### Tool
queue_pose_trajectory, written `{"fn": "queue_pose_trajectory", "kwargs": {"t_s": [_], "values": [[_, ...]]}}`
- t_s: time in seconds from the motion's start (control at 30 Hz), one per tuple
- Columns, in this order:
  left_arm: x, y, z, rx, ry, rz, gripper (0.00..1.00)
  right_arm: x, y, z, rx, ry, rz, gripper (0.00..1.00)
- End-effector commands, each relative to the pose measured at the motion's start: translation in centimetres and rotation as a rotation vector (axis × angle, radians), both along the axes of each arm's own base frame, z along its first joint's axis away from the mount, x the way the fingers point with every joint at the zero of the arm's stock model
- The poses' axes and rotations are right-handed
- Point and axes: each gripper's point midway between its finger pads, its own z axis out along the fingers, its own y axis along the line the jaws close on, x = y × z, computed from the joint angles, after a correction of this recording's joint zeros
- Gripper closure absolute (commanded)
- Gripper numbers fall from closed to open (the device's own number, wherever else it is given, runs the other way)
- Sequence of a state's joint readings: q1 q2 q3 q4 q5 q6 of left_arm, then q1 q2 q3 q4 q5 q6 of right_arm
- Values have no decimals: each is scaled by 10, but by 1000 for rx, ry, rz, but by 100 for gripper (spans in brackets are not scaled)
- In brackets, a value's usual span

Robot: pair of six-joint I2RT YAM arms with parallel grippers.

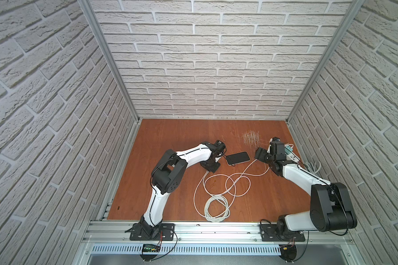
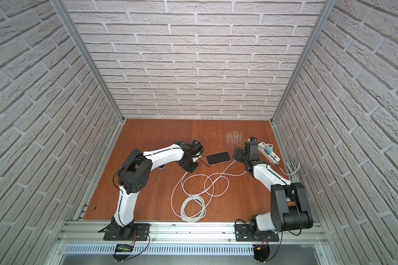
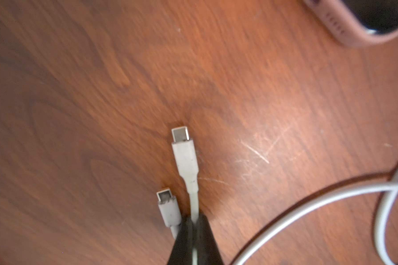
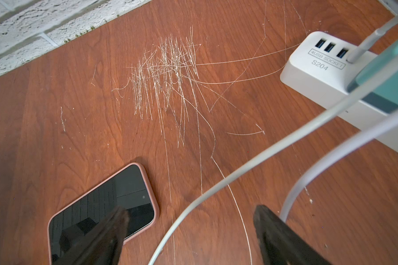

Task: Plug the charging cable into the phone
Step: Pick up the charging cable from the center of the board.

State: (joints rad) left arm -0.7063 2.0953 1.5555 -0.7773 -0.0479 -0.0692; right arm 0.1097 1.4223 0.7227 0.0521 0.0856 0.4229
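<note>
White cable (image 3: pixel 194 202) pinched by left gripper (image 3: pixel 194 226), plug (image 3: pixel 184 152) apart from phone (image 3: pixel 354 32) edge.

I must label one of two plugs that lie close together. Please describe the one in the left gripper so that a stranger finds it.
On the wooden table, near the phone, the left gripper is shut on a white cable. The plug juts out beyond its tips. It is the whiter, further-forward one; the greyer plug beside it lies outside the grip.

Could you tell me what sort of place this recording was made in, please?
Probably a robot test cell rather than a real room: brick-pattern wall panels box in a scratched wooden tabletop, and two robot arms are bolted to an aluminium rail.
</note>
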Motion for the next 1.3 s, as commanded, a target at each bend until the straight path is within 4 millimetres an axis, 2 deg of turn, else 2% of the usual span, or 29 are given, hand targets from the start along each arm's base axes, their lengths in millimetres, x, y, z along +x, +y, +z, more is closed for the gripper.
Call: {"fn": "queue_pose_trajectory", "kwargs": {"t_s": [0.0,0.13,0.37,0.5,0.63,0.67,0.77,0.87,1.07,1.17,1.27], "values": [[14,-5,28,-30,-116,-17,100,6,3,10,10,-26,0,9],[16,-11,49,-103,-174,-35,100,5,2,11,6,-26,-1,9],[14,-15,58,-144,-197,-37,100,4,4,12,13,-30,9,9],[14,-20,84,-234,-274,-17,100,5,17,25,67,-69,67,10],[10,-27,119,-363,-370,-3,100,-2,45,53,199,-141,183,13],[9,-31,127,-397,-399,-6,100,-4,53,68,237,-189,222,14],[6,-37,150,-466,-473,-19,100,-20,79,99,353,-286,348,17],[1,-42,166,-523,-525,-34,100,-44,107,116,450,-355,464,20],[-10,-50,181,-573,-564,-70,100,-89,167,137,461,-442,689,31],[-14,-53,184,-601,-570,-86,100,-96,182,148,478,-488,739,44],[-18,-54,185,-618,-561,-96,100,-100,194,149,496,-492,782,48]]}}
